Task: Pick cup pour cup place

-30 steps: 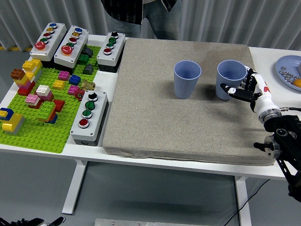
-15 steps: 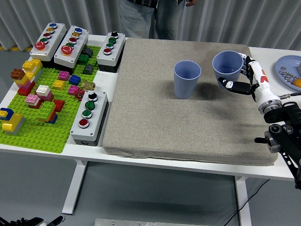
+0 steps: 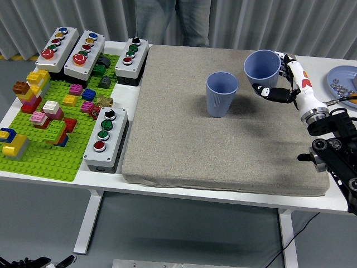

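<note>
At the left of the frame a green brick plate (image 3: pixel 42 151) lay on the worktop (image 3: pixel 312 61) among button boxes (image 3: pixel 106 139). A grey mat (image 3: pixel 189 145) filled the centre, with one blue cup (image 3: pixel 222 94) standing upright on it. Right of that, in the upper right, the right hand (image 3: pixel 284 84) was clamped on a second cup (image 3: pixel 262 67), held tilted above the mat. A plate (image 3: pixel 340 81) sat at the right edge.
</note>
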